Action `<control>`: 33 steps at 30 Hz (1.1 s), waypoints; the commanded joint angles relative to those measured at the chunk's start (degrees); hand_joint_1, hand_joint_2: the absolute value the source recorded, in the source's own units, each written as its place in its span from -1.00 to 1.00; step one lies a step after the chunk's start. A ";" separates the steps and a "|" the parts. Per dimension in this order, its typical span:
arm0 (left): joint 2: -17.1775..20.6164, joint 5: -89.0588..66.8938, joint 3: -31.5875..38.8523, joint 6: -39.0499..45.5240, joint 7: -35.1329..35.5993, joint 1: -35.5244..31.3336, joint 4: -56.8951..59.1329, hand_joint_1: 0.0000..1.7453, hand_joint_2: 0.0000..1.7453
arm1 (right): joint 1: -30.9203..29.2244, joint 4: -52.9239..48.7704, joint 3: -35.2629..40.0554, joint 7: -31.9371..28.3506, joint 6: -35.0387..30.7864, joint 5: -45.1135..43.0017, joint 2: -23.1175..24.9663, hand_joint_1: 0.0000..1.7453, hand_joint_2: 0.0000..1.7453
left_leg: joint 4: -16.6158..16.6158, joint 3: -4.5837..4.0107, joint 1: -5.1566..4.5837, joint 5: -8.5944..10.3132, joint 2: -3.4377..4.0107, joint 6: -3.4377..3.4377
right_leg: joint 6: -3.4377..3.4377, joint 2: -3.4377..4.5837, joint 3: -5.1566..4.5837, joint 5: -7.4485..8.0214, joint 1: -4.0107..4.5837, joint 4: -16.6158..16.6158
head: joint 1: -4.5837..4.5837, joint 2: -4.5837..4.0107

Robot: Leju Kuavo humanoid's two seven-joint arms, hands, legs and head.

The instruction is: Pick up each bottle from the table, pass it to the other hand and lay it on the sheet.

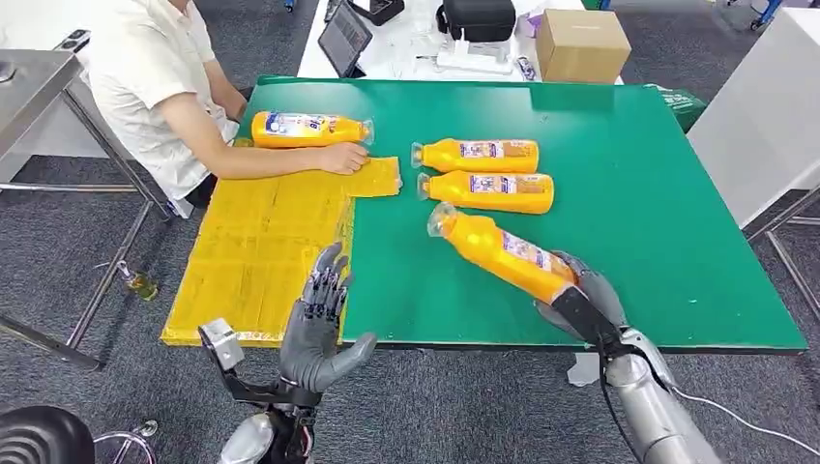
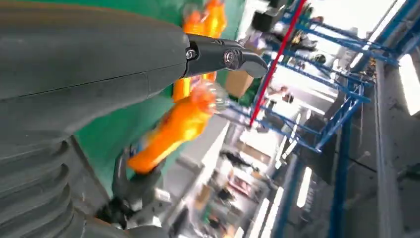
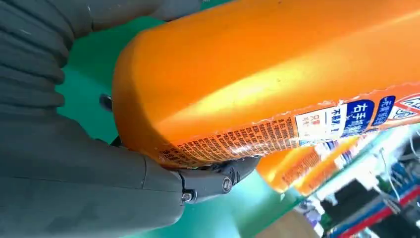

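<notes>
The right robot hand (image 1: 580,295) grips one bottle (image 1: 498,249) by its base, above the green worktop (image 1: 658,193). The left robot hand (image 1: 319,324) waits with fingers spread beside the yellow sheet (image 1: 251,251). Two bottles (image 1: 483,174) remain unpicked; a person's hand (image 1: 343,158) touches a fourth bottle (image 1: 309,129) at the sheet's far edge.

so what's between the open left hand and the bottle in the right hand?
Head view: only bare green table between the left hand and the bottle held by the right hand.

head view high over table (image 1: 677,242), wrist views close, tilted
</notes>
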 commanded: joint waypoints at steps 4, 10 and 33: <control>0.57 6.01 2.53 -4.92 3.30 -0.05 4.96 -1.00 1.00 | 3.74 -10.67 0.14 -2.05 2.83 -4.02 12.61 1.00 1.00 | -0.10 0.34 0.09 -0.15 0.39 -0.01 | -0.30 0.28 0.19 -0.03 0.14 -0.08 | -0.02 0.00; 0.16 6.82 1.45 -6.29 4.24 -3.36 9.27 -1.00 1.00 | 6.49 -16.99 8.87 -2.30 4.87 -8.00 15.72 1.00 1.00 | -0.09 0.32 0.13 -0.12 0.33 0.00 | -0.34 0.17 0.16 -0.07 0.19 -0.06 | 0.00 0.00; -1.38 4.99 -1.93 -1.46 2.90 -7.35 8.90 -1.00 1.00 | 3.42 -11.22 26.31 -1.82 1.09 -5.23 16.66 1.00 1.00 | -0.05 0.13 0.15 -0.06 0.12 0.03 | -0.20 0.01 0.07 -0.08 0.17 -0.04 | 0.00 0.00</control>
